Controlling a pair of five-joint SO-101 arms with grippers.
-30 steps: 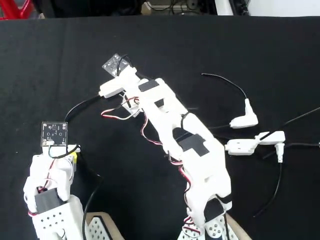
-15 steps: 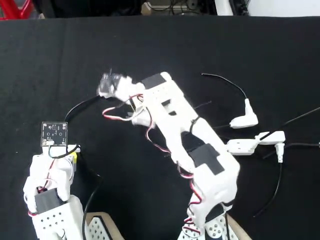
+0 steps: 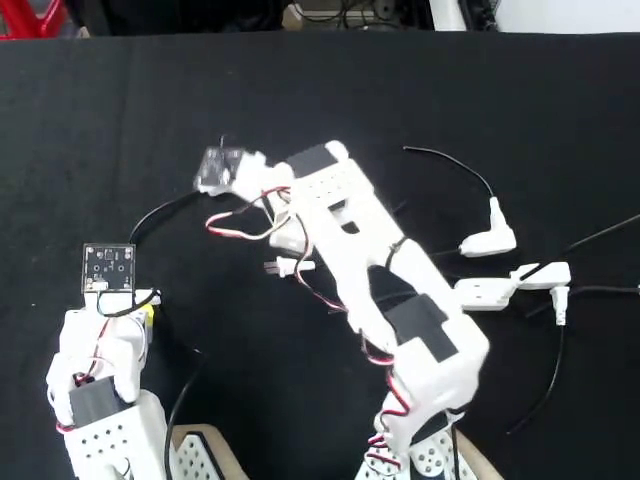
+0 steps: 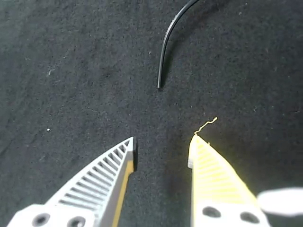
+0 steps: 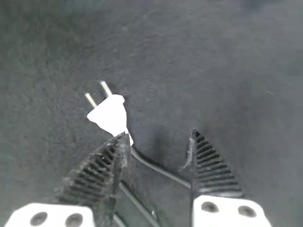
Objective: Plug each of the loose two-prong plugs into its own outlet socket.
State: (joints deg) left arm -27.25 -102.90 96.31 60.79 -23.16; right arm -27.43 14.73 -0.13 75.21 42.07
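Note:
My right gripper (image 5: 158,139) is open just above the black cloth. A white two-prong plug (image 5: 109,113) lies flat next to one of its fingers, its black cable trailing back under the jaws. In the high view a small white plug (image 3: 285,267) lies beside the right arm (image 3: 350,240), prongs pointing left. A blurred camera board (image 3: 218,168) sits at that arm's far end. A second camera board sits at the front of the left arm (image 3: 100,360). My left gripper (image 4: 162,144) is open over bare cloth, with a loose black cable end (image 4: 160,71) beyond it.
Three more white plugs (image 3: 490,238) (image 3: 485,292) (image 3: 545,275) with black cables lie on the cloth to the right of the right arm. A black cable (image 3: 160,212) curves from under the right gripper toward the left arm's camera board.
The right arm has swung and drawn back. Its camera board shifted left and nearer and is now blurred. A small white plug now shows on the cloth beside the arm. The left arm kept still.

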